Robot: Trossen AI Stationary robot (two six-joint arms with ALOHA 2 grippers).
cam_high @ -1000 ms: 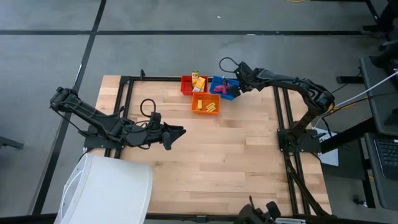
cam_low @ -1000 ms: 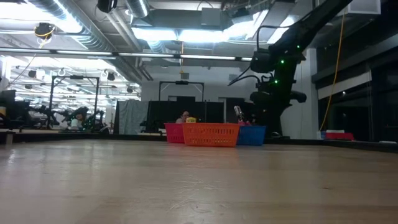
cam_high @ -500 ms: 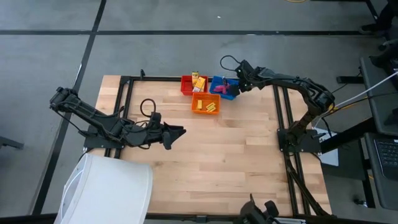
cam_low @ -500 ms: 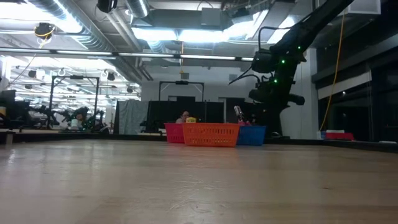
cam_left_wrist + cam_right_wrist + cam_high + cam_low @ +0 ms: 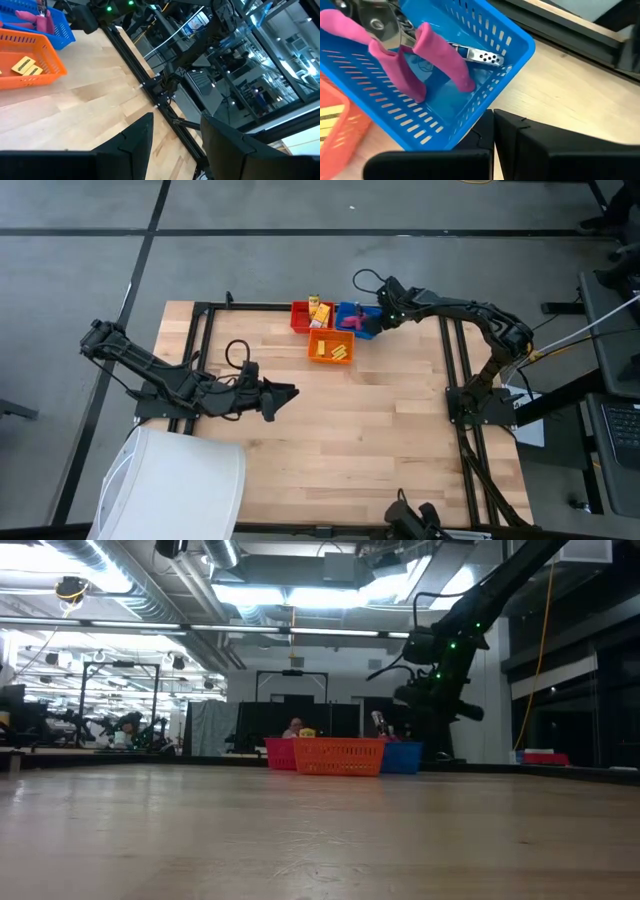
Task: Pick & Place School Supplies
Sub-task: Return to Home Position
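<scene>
Three bins stand at the table's far edge. The red bin (image 5: 303,316) holds orange-yellow packets (image 5: 319,310). The orange bin (image 5: 331,347) holds more yellow packets (image 5: 25,66). The blue bin (image 5: 485,65) holds pink-handled scissor-like tools (image 5: 402,65), one leaning on the other. My right gripper (image 5: 493,131) is shut and holds nothing; it is low beside the blue bin's right outer wall (image 5: 368,326). My left gripper (image 5: 176,137) is open, level above the table's left middle (image 5: 288,393), far from the bins. My right gripper's shut fingers (image 5: 520,135) lie close against the blue bin's outer wall (image 5: 470,125) near a corner, pointing steeply down from the table's right. I cannot tell whether they touch it.
A large white rounded object (image 5: 175,485) covers the table's near left corner. Black frame rails run along the left (image 5: 200,350) and right (image 5: 455,370) sides. Bare wood (image 5: 380,440) lies between the bins and the near edge.
My right gripper has sunk a little and edged toward the table's left, closer in beside the blue bin.
</scene>
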